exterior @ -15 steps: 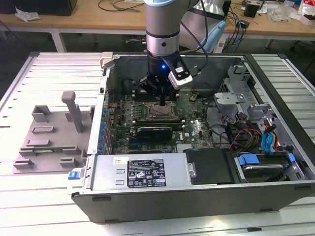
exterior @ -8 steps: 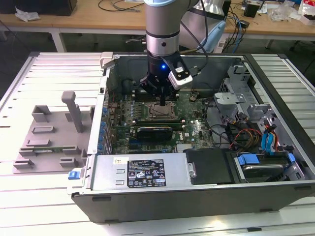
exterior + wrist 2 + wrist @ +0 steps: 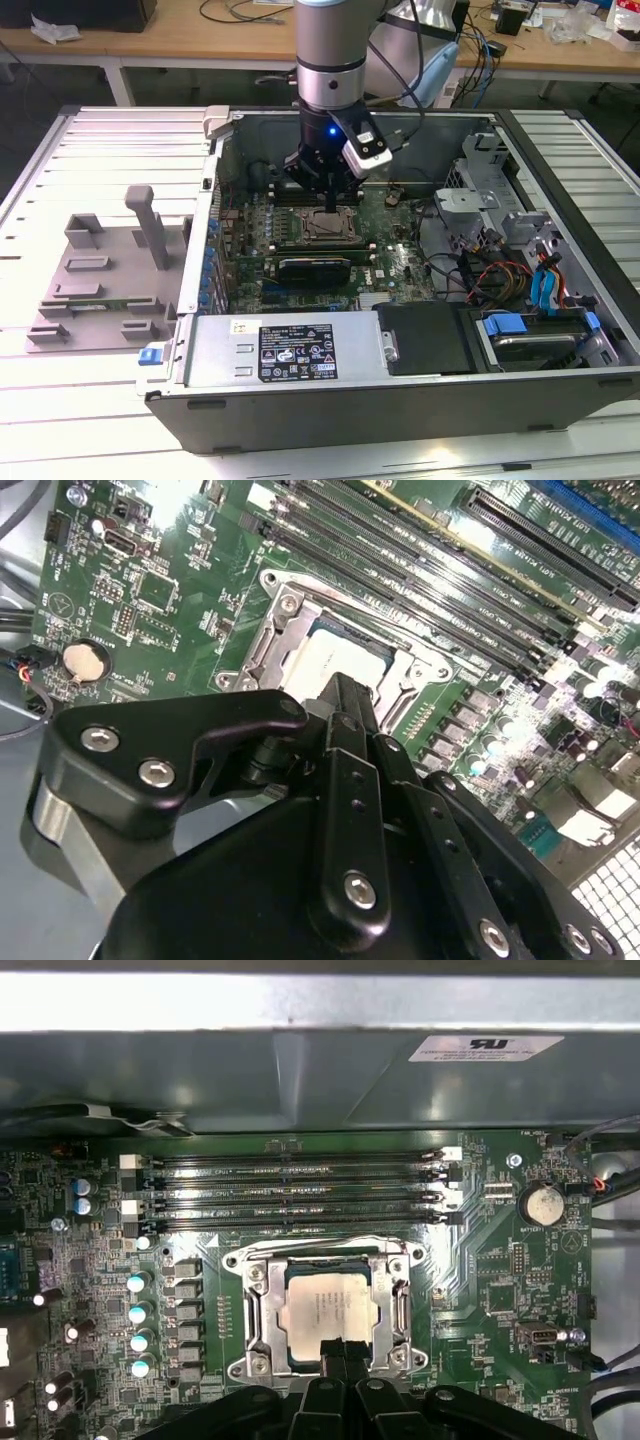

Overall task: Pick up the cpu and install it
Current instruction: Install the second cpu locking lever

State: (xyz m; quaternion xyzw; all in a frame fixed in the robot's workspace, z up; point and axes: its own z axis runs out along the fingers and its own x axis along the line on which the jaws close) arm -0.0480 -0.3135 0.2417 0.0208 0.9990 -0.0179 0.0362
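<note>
The cpu (image 3: 325,1310), a small square chip with a pale silvery top, lies flat inside the metal socket frame (image 3: 255,1310) on the green motherboard. It also shows in the second wrist view, cpu (image 3: 325,660), and in the exterior view, cpu (image 3: 325,227), in the middle of the open computer case. My gripper (image 3: 328,197) hangs straight above the socket. In both wrist views its black fingers are pressed together, and the tip of the gripper (image 3: 340,1348) (image 3: 345,688) sits over one edge of the chip. Nothing is held between the fingers.
Memory slots (image 3: 300,1190) run beside the socket, toward the case wall (image 3: 300,1070). A long black card (image 3: 315,267) lies just in front of the socket, then the power supply (image 3: 290,350). Cables and a drive cage (image 3: 540,330) crowd the exterior view's right. A grey fixture (image 3: 100,280) stands outside the case on the left.
</note>
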